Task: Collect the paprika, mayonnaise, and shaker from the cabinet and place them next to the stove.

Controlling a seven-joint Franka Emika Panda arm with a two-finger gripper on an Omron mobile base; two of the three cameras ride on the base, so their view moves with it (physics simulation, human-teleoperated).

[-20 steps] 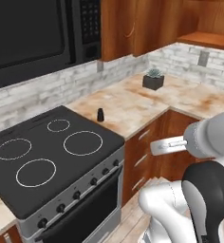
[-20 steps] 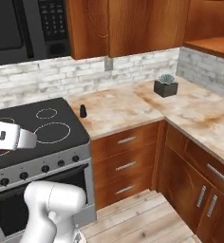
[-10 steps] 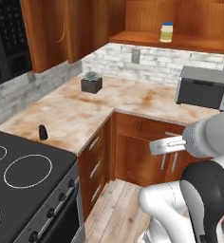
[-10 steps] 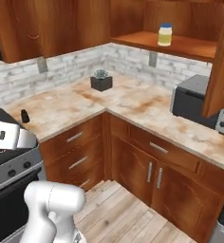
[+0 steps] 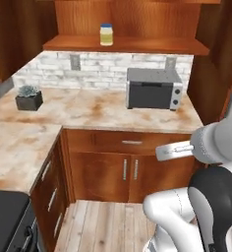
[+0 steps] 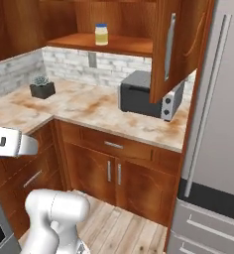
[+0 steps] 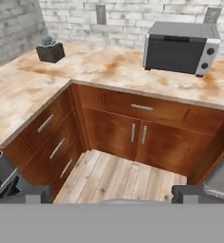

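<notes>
Kitchen has swung round as my base turned from the stove: mayonnaise [image 5: 106, 34] on the cabinet [image 5: 123, 45] shelf now sits far above my fingers [image 7: 109, 193], apart and empty.

The little yellow mayonnaise [image 5: 106, 35] jar with a blue lid stands upright on the brown cabinet [image 5: 125, 45] shelf, far from the hand.

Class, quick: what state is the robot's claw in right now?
Claw: open, holding nothing.
</notes>
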